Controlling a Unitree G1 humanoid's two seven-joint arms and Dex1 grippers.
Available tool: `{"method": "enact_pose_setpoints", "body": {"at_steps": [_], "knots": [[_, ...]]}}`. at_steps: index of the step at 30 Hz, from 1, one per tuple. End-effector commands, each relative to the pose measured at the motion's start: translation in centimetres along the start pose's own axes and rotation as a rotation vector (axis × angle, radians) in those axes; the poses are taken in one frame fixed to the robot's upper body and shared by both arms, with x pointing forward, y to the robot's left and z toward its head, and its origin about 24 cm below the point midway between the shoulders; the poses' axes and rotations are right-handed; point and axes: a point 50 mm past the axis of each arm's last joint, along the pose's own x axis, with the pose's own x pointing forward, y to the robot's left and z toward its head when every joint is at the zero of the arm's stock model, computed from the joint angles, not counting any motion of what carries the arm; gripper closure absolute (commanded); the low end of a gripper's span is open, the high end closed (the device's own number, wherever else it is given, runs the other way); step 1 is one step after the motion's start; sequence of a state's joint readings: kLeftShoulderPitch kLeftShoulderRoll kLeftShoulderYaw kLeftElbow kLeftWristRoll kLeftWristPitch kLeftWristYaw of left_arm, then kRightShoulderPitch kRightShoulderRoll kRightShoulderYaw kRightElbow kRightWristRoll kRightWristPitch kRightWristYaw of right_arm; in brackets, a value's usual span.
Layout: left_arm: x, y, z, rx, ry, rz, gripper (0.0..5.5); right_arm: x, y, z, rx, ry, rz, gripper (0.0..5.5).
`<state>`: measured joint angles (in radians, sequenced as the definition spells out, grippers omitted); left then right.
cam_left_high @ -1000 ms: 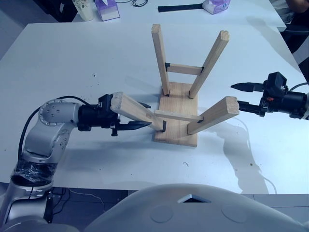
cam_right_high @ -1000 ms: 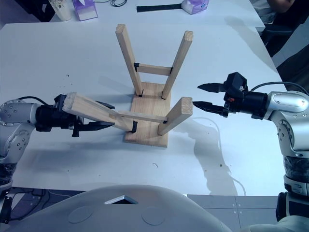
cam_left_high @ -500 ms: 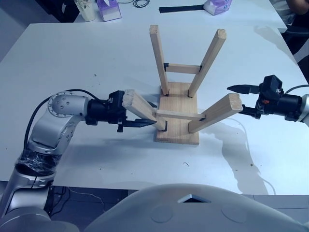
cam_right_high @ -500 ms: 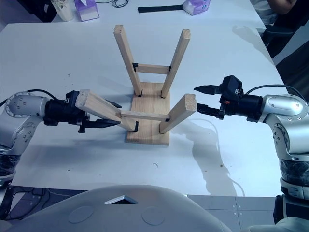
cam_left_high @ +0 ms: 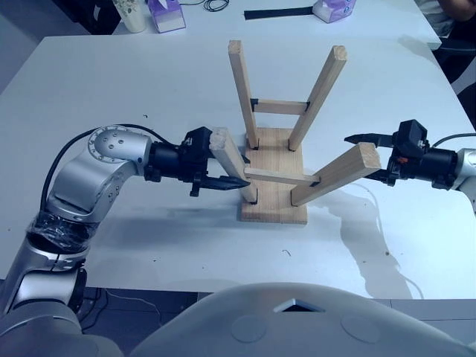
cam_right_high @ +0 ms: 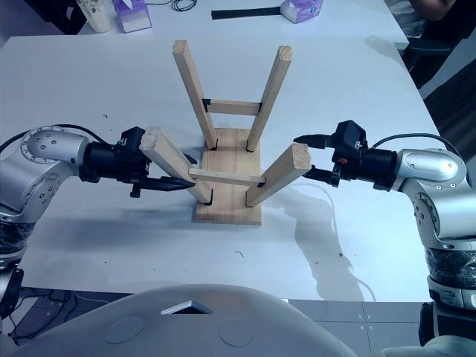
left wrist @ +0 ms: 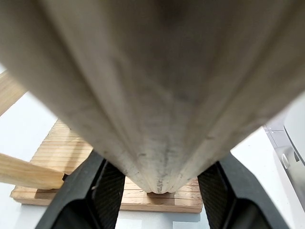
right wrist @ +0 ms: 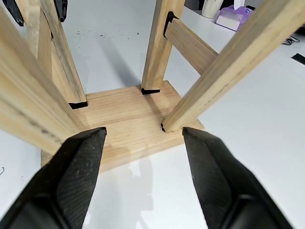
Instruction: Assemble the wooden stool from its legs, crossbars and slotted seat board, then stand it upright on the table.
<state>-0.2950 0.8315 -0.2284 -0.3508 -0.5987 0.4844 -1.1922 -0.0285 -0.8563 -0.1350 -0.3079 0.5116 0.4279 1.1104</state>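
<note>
Left pincer (cam_right_high: 186, 169), centre-left of the head views: clamped on the front left leg (cam_left_high: 232, 163) about halfway down. In the left wrist view that leg sits squeezed between both fingers (left wrist: 108, 187).

Stool, mid-frame on the white table (cam_left_high: 111, 82): upside down, seat board (cam_left_high: 274, 212) flat on the table, all four legs with their feet at the board.
- front left leg leans up and out toward the left
- front crossbar (cam_left_high: 279, 176) joins it to the front right leg (cam_left_high: 335, 175), which leans well out to the right
- rear left leg (cam_left_high: 244, 93) and rear right leg (cam_left_high: 316, 100) stand near upright, tops spread a little, with the rear crossbar (cam_left_high: 281, 107) between them
- black brackets at the joints

Right pincer (cam_right_high: 303, 155), centre-right: spread wide, one finger above and one below the free end of the front right leg. Can't tell if either touches it. The right wrist view shows both fingers (right wrist: 76, 181) apart, board and leg feet beyond them.

Top edge: patterned cup (cam_left_high: 130, 11), purple tissue box (cam_left_high: 165, 13), black strap (cam_left_high: 277, 13), purple tissue pack (cam_left_high: 332, 9). Print on them is too small to read.
</note>
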Motion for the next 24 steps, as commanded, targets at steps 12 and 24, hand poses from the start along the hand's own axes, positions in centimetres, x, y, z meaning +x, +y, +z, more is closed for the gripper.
{"method": "enact_pose_setpoints", "body": {"at_steps": [12,24], "knots": [[1.8,-0.1,-4.9,-0.235,0.140,0.199,3.46,0.4,-4.2,4.0,-0.103,-0.154,-0.463,2.57],[2.7,0.1,-4.7,-0.256,0.132,0.267,3.46,2.5,3.8,15.9,-0.099,-0.787,-0.220,2.57]]}}
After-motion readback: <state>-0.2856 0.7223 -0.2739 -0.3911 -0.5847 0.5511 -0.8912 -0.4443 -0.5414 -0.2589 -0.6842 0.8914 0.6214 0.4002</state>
